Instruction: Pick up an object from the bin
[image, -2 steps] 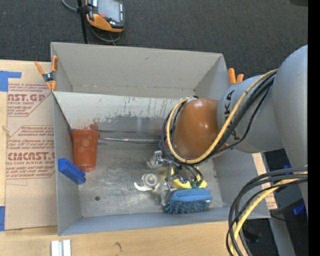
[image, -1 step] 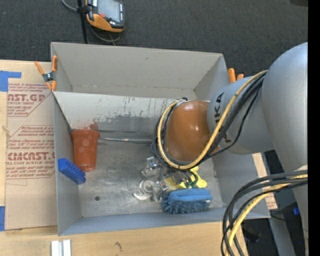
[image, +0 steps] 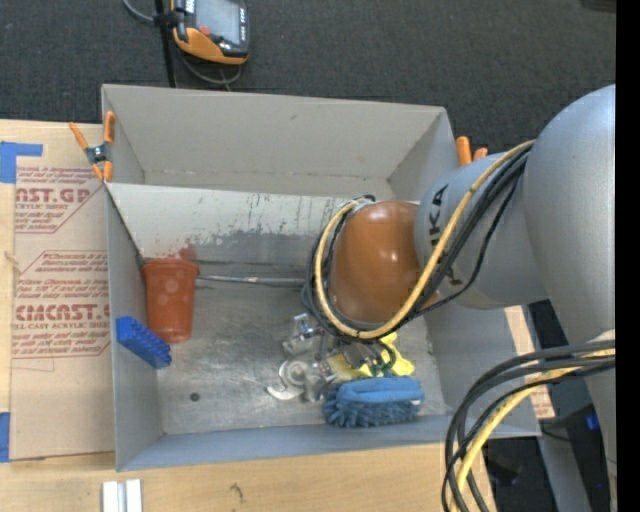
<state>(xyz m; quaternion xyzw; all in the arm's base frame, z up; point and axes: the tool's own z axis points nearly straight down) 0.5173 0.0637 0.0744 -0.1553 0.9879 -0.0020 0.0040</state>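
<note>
far left of the claw: blue block (image: 142, 342) and orange cup (image: 170, 297) lying on its side, touching or nearly so, both well apart from the claw. not this step's targets, i'd say.

claw (image: 300, 368) is down low over the bin (image: 262, 140) floor, front middle, under the orange wrist cover (image: 370, 262). wide or narrow: can't tell, the metal parts blur together from this angle. nothing visibly held.

just right of the claw: a yellow thing (image: 388, 354), partly hidden by the arm, and in front of it a blue brush (image: 372, 400), bristles toward the front wall. brush looks the likeliest pick, it's nearest.

to do it well, my read:
- shift right so the claw centres on the brush, not beside it
- grip across the narrow body, not the bristles, they'll squash and slip
- watch the front wall, brush sits close to it
- yellow thing touches or nearly touches the brush; may get dragged, lift straight up
</note>
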